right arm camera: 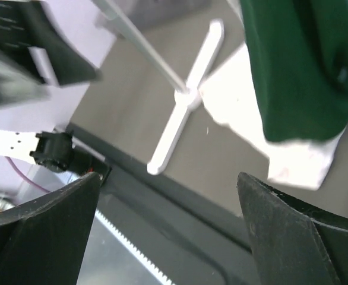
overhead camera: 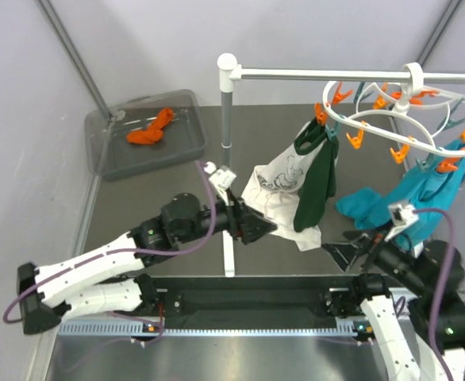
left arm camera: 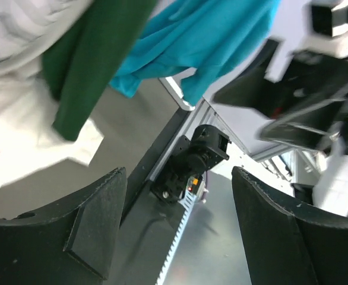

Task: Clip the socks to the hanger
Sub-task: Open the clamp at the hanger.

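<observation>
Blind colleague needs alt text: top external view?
Two orange fabric socks lie in a grey plastic bin, far from the white oval clothespin hanger holding a green cloth and a teal cloth. Left fingers and right fingers are open, empty.

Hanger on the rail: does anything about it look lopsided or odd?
Yes, one-sided: the hanger holds white cloth, green cloth and teal cloth along its near edge, while the socks lie bunched in the grey bin, unclipped.

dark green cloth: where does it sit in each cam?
Top external: dark green cloth hangs right of centre.
Left wrist: it fills the upper left.
Right wrist: it fills the upper right.
Shared landmark: the white cloth right beside it in all three.
</observation>
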